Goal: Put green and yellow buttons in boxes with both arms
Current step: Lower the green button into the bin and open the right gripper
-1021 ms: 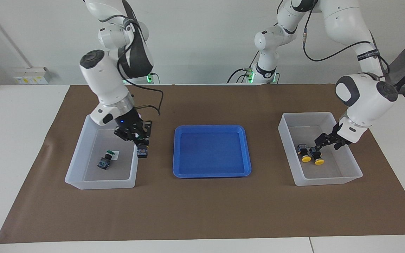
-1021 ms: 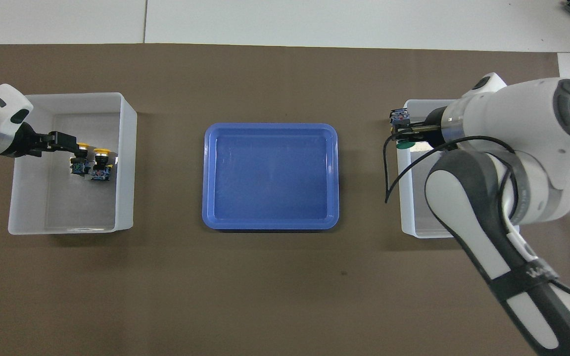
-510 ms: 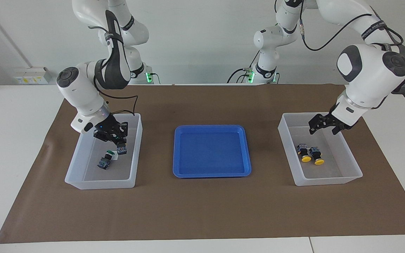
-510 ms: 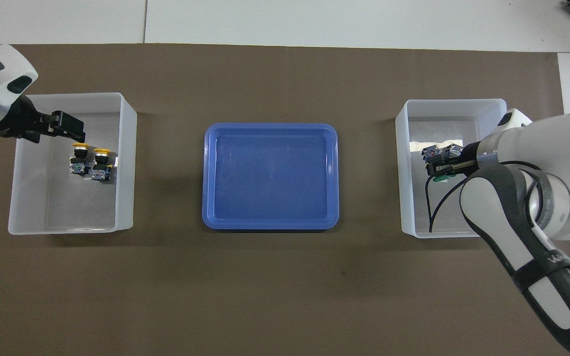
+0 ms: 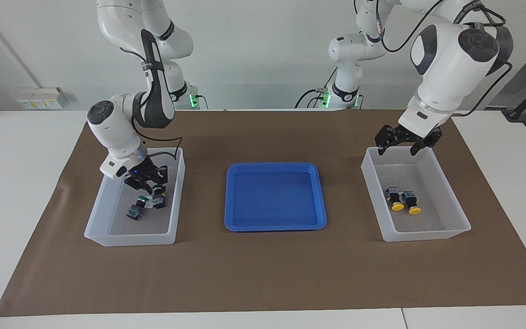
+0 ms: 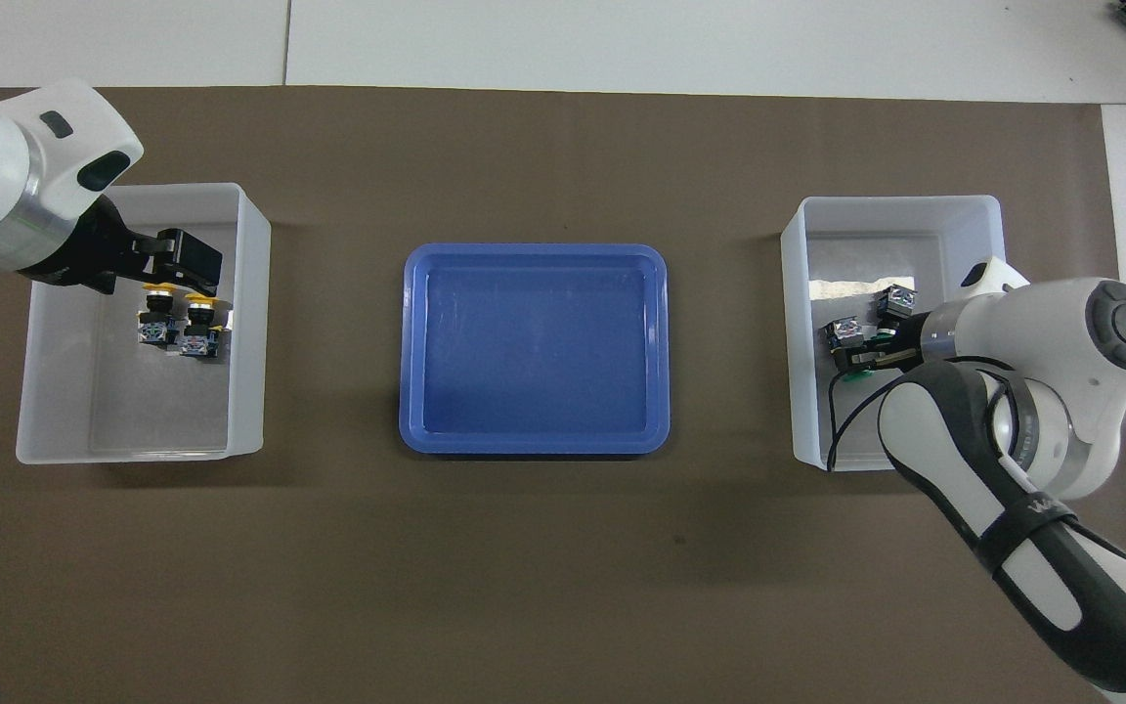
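Your right claw [image 5: 148,182] was low inside the box [image 5: 103,219] at the right arm's end of the tabletop [image 5: 263,274]. One green button [image 5: 158,199] sat right under its tip, on or just off the box floor. I could not tell whether the claw had hold of it or had let it go.

The other green button [image 5: 135,211] lay on the floor just beside the first one, a little farther from the robots, and seemed to lie on its side. That was the relation to watch. The button under the claw lay on the side toward the blue tray [image 5: 274,226], with its partner close against it. A straight lift looked like the safest way out, since a sideways drag could knock both buttons.

Your left claw [image 5: 397,146] hung wide open and empty. It was up in the air over the other box [image 5: 427,235]. Both yellow buttons [image 5: 395,197] [image 5: 411,202] lay side by side on that box's floor, caps pointing away from the robots, well clear of the claw.

By my reading, the yellow pair was done. On the green side, all that was left was to confirm the release.
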{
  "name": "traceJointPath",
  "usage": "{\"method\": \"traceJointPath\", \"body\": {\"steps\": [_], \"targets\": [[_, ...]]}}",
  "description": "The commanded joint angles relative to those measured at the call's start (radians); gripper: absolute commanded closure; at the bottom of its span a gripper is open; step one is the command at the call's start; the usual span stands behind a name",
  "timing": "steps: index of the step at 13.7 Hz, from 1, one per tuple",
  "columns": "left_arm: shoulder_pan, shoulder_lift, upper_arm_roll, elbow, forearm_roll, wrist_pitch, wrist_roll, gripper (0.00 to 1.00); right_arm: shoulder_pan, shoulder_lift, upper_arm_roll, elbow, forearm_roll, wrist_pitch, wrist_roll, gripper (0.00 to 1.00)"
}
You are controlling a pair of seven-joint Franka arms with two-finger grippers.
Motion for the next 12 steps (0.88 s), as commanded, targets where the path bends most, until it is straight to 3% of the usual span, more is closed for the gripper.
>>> {"method": "traceJointPath", "body": {"steps": [1,4,8,10,12], "targets": [[-0.024,-0.053,0.008,-0.009,0.01,-0.063,-0.022,0.0,-0.019,-0.006,0.014,0.023,-0.014,0.01,0.013,0.0],[-0.023,-0.1,0.007,-0.087,0.01,-0.051,-0.026,0.0,-0.019,-0.018,0.006,0.116,-0.046,-0.07,0.125,0.0],[-0.023,-0.108,0.008,-0.105,0.008,-0.019,-0.025,0.0,0.014,-0.055,0.018,0.216,-0.23,-0.237,0.384,0.0],[-0.018,-0.108,0.008,-0.106,0.007,-0.015,-0.023,0.0,0.032,-0.081,0.018,0.254,-0.232,-0.301,0.398,0.0],[-0.021,-0.107,0.008,-0.106,0.0,-0.013,-0.034,0.0,0.021,-0.095,0.018,0.352,-0.217,-0.447,0.387,0.0]]}}
